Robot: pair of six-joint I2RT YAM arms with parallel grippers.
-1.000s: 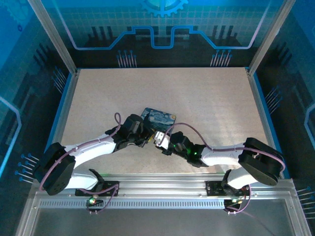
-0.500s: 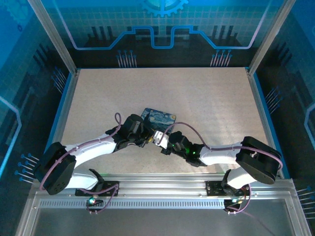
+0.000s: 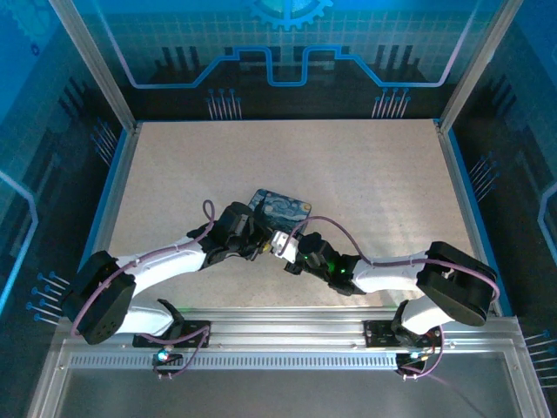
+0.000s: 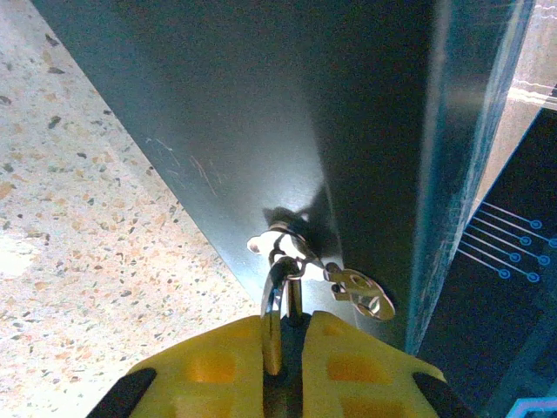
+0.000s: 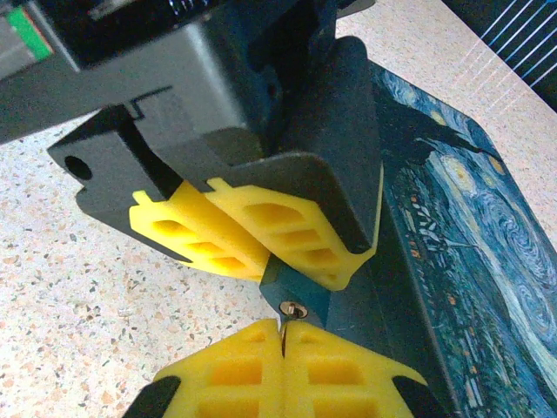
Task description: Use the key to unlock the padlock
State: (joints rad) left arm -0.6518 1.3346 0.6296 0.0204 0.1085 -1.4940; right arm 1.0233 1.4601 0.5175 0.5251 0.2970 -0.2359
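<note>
Top view: both arms meet just beside the tin (image 3: 280,207), mid-table toward the near edge. The small parts are too tiny to resolve here.

Left wrist: left jaws narrow, clamped on the padlock (image 4: 271,305), its shackle end towards the tin wall.

Right wrist: right jaws shut on the key (image 5: 284,335). The key's long axis runs straight from the jaws to the keyhole (image 5: 294,307). Whether the tip is inside it, and how far, cannot tell. Judgement: the turn falls to the right arm.
</note>
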